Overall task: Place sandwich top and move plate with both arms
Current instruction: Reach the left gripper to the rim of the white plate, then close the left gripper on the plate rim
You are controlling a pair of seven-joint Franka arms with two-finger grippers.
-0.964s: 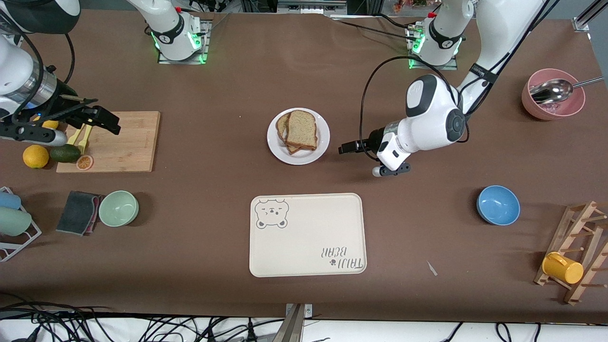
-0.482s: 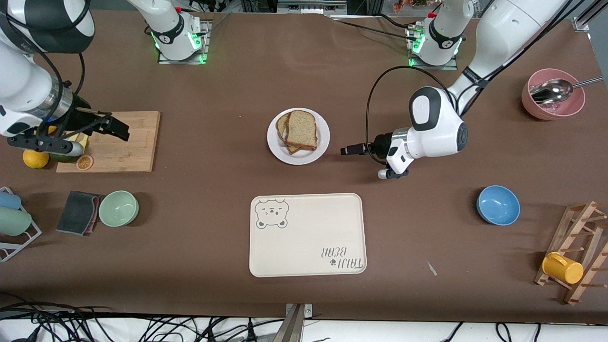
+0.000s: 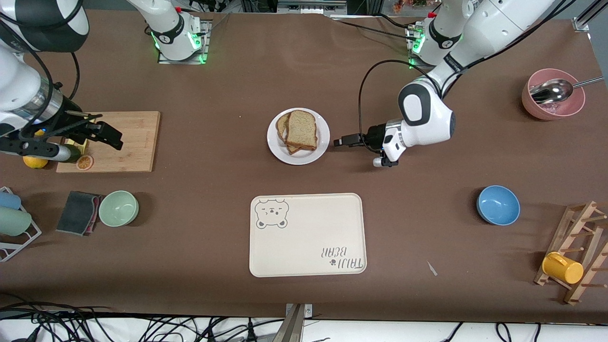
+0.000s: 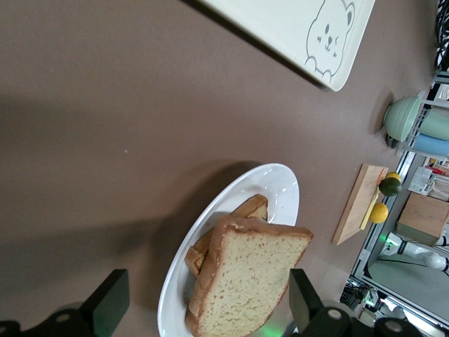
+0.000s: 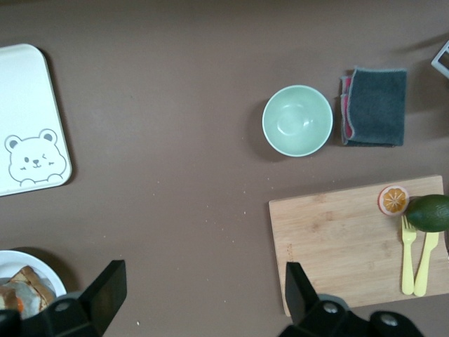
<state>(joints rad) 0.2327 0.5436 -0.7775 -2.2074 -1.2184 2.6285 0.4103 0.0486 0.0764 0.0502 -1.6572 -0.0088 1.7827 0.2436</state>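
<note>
The sandwich top [image 3: 302, 129] lay on the stacked bread on the plate [image 3: 319, 147], which sat mid-surface, farther from the front camera than the bear tray [image 3: 308, 234]. The left gripper [image 3: 341, 141] hung just beside the plate's rim, fingers spread wide and empty. The right gripper [image 3: 105, 132] waited over the cutting board [image 3: 128, 147], open and empty.

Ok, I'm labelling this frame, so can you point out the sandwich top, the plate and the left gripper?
sandwich top [image 3: 301, 129]: front view, middle of the slice's upper face.
plate [image 3: 299, 157]: front view, bare white rim nearest the camera.
left gripper [image 3: 337, 142]: front view, between its fingertips, beside the plate.
</note>
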